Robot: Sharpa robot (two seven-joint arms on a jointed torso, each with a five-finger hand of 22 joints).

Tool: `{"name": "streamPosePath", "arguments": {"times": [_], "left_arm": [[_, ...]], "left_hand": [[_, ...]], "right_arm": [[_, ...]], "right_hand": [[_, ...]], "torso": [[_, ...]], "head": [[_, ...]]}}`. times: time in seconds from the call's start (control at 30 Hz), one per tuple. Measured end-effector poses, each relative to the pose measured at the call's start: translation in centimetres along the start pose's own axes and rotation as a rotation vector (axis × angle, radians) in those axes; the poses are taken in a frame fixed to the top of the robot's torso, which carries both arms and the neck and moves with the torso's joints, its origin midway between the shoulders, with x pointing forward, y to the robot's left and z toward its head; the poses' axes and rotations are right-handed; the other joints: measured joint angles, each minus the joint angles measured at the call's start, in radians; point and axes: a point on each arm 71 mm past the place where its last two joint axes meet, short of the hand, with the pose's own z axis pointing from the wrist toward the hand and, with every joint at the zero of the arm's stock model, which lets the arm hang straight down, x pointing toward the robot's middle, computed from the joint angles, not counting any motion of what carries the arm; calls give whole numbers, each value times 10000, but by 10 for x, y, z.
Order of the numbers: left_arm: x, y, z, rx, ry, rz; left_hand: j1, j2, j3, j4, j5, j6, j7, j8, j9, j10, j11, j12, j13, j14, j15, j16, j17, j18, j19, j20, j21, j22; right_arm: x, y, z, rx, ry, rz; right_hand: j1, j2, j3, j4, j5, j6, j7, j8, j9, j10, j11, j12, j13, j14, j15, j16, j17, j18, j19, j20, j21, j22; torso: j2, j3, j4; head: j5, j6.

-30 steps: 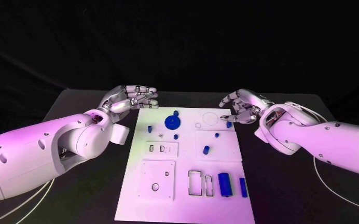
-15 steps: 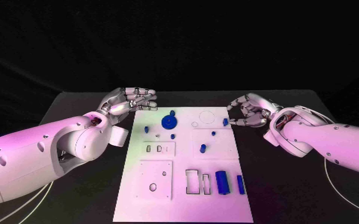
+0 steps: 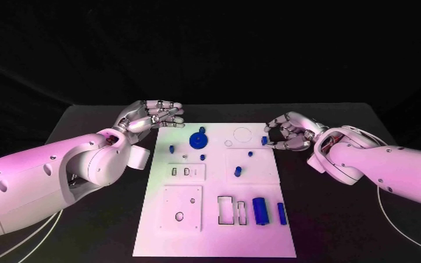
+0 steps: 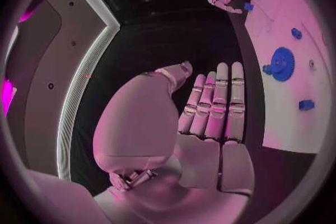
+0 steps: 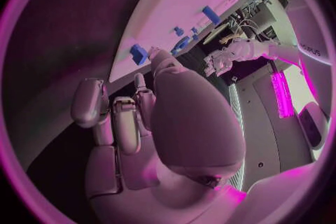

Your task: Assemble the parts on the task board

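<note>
The task board (image 3: 219, 214) lies mid-table, with the blue gear (image 3: 200, 139) at its far end. The right hand (image 3: 287, 132) hovers at the board's far right corner beside a small blue part (image 3: 264, 140), fingers curled (whether pinching it, I cannot tell). The left hand (image 3: 154, 115) waits off the far left corner, fingers together, holding nothing.

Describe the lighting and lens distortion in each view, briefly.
Head view: magenta light tints both arms and the task board, whose left side looks greenish; the background is black. Left wrist view: fisheye bends the board's edge; the left hand looms large. Right wrist view: same bending; the right hand glows pink.
</note>
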Motion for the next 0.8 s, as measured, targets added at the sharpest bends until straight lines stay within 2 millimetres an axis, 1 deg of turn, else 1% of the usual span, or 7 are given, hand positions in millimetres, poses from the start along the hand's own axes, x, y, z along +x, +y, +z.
{"name": "streamPosePath", "arguments": {"times": [0.07, 0.3, 0.33, 0.47, 0.6, 0.67, 0.8], "left_arm": [[0, 0, 0, 0, 3, -1], [0, 0, 0, -1, 6, -3], [0, 0, 0, -1, 4, -2], [-1, 0, 0, -2, -1, 0], [-1, 0, -1, -3, 0, 0], [-1, 0, -1, -3, 1, -1], [-1, 0, -1, -5, -1, 0]], "left_hand": [[0, 0, 0, 0, 0, 0, 0, 0, 0, 0, 0, 0, 0, 0, 0, 0, 0, -1, 0, 0, 0, 0], [0, 0, 27, -27, 0, 0, 0, 0, 1, 0, 0, 0, 0, 0, 0, 0, 16, 0, -39, -38, 0, 0], [0, 0, 27, -26, 0, 0, 0, 0, 1, 0, 0, 0, 0, 0, 0, 0, 16, 0, -39, -38, 0, 0], [0, 0, 27, -27, 0, 0, 0, 0, 1, 0, 0, 0, 0, 0, 0, 0, 16, 1, -38, -38, 0, 0], [0, 0, 27, -27, 0, 0, 0, 0, 2, 0, 0, 0, 0, 0, 0, 0, 15, 1, -38, -37, 0, 0], [0, 0, 27, -27, 0, 0, 0, 0, 2, 0, 0, 0, 0, 0, 0, 0, 15, 0, -38, -37, 0, 0], [0, 0, 27, -27, 0, 0, 0, 0, 2, 0, 0, 0, 0, 0, 0, 0, 14, 0, -38, -37, 0, 0]], "right_arm": [[2, -1, 1, 29, 26, 10], [8, -3, 4, 136, 91, 47], [9, -3, 5, 148, 107, 58], [12, -3, 6, 173, 139, 87], [15, -3, 8, 223, 175, 109], [15, -3, 8, 248, 181, 111], [16, -5, 8, 324, 186, 109]], "right_hand": [[-86, 86, -10, 12, 0, 27, 26, 0, 0, 36, -36, 50, 0, 0, 0, 0, 0, 0, 0, 0, 0, 14], [-193, 202, 150, 49, -8, 182, -22, 59, 15, 72, -72, 130, -1, 0, 0, 36, -1, 0, 150, -35, 122, 142], [-181, 290, 189, 37, -48, 209, -49, 59, 14, 94, -93, 174, -2, 0, 0, 36, -1, 0, 163, -20, 168, 163], [-184, 288, 282, 23, -136, 233, -72, 59, 14, 136, -81, 233, -2, 0, 0, 80, -1, 0, 198, -54, 232, 230], [-144, 329, 284, 24, -136, 279, -45, 59, 14, 173, -115, 235, -2, 0, 0, 79, -1, 0, 197, -54, 232, 254], [-145, 330, 359, 19, -152, 324, -91, 59, 14, 173, -115, 292, -2, 0, -1, 79, -1, 0, 197, -54, 232, 269], [-183, 368, 364, 23, -177, 328, -95, 98, 14, 237, -121, 292, -3, 0, -1, 79, -2, 1, 267, -54, 276, 286]], "torso": [[-5, -7, -1], [-17, -15, 6], [-19, -17, 8], [-19, -18, 6], [-20, -18, 0], [-19, -17, 0], [-19, -16, -6]], "head": [[-5, -5], [3, -22], [8, -26], [21, -39], [29, -58], [29, -65], [29, -80]]}}
